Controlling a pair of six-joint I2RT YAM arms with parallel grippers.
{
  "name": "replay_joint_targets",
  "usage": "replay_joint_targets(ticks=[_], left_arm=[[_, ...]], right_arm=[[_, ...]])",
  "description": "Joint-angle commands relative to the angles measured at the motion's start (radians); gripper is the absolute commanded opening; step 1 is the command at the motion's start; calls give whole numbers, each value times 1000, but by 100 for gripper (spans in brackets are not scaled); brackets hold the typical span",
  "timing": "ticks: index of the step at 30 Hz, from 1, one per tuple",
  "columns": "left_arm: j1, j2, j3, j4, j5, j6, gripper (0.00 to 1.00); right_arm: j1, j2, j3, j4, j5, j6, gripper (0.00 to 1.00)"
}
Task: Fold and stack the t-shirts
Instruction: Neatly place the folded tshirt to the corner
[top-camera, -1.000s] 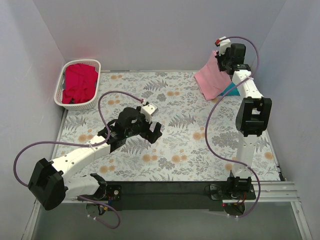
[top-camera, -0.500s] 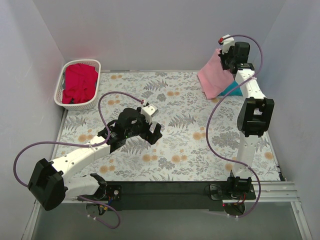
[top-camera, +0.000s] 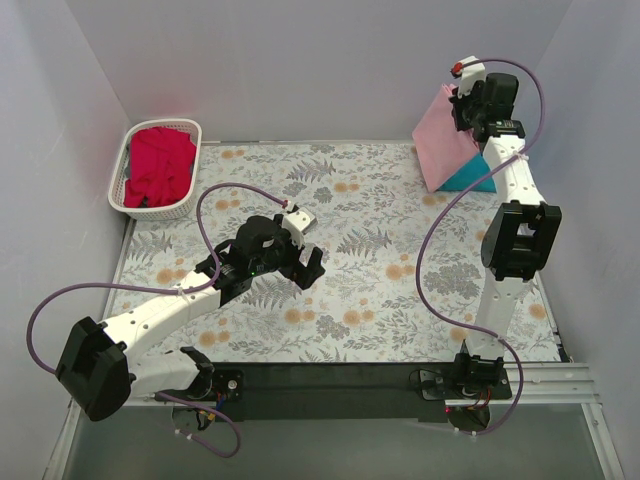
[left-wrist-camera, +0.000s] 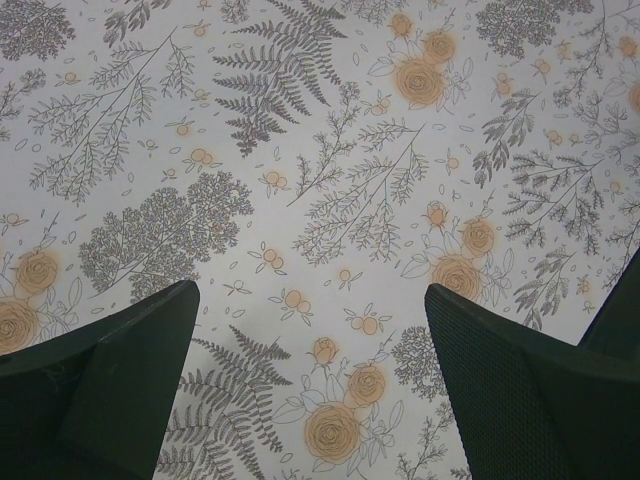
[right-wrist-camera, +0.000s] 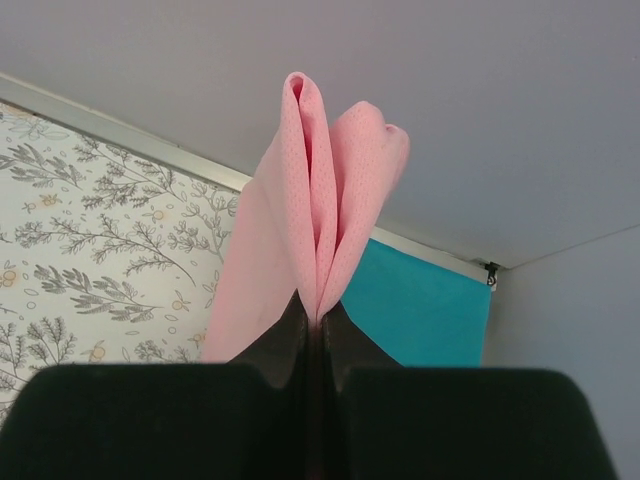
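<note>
My right gripper (top-camera: 462, 112) is shut on the light pink t-shirt (top-camera: 441, 141) and holds it lifted at the far right corner, its lower edge hanging down to the table. In the right wrist view the pink t-shirt (right-wrist-camera: 322, 238) is pinched between the closed fingers (right-wrist-camera: 290, 335). The teal t-shirt (top-camera: 472, 178) lies flat on the table under and behind it, also seen in the right wrist view (right-wrist-camera: 425, 310). The bright red t-shirt (top-camera: 158, 166) lies in the basket. My left gripper (top-camera: 306, 262) is open and empty over the bare floral table (left-wrist-camera: 320, 200).
A white lattice basket (top-camera: 189, 198) stands at the far left corner. Grey walls close in the table on the left, back and right. The floral tablecloth (top-camera: 370, 280) covers the table.
My right gripper has moved up and to the right with the pink t-shirt, uncovering more of the teal t-shirt. The left arm has hardly moved.
</note>
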Motion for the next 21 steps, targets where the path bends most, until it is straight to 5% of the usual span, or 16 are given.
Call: replay_joint_targets(ticks=[1,21], left_arm=[[-1,-30,-5,13,12,13,96],[-1,-13,2,7,25,18,97]], right_arm=[[-3,-60,52,30,-28,14,1],[-54,-19,58,35,-51,-32,1]])
